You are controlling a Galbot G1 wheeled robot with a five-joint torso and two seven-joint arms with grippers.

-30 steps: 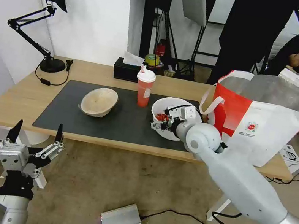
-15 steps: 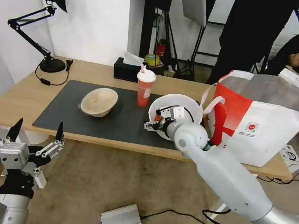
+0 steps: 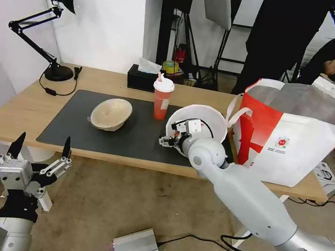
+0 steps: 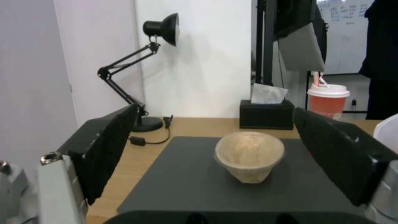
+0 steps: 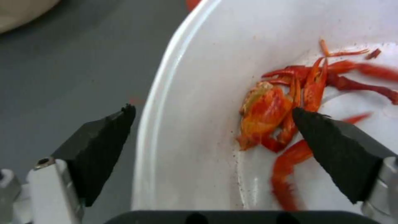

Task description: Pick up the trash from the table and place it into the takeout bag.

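Right end effector (image 5: pixel 211 124) straddles the white bowl (image 3: pixel 203 116) rim, fingers spread, not clamped. Clench fully before you lift toward the takeout bag (image 3: pixel 294 139) at 3 o'clock; keep scraps level.

1. Dark mat (image 3: pixel 139 138) bare btwn beige bowl (image 3: pixel 111 113) and white bowl (image 3: pixel 203 121): open lane from table (image 3: pixel 18 112) front edge.
2. Red cup (image 3: pixel 162 98) stands upright behind that lane, near white bowl's rim.
3. Takeout bag (image 3: pixel 294 143) just beside white bowl, walls off the right side.
4. Right gripper (image 3: pixel 170 136) straddles white bowl's rim, fingers spread.
5. Lamp (image 3: pixel 58 32) and tissue box (image 3: pixel 141 78) along back edge.
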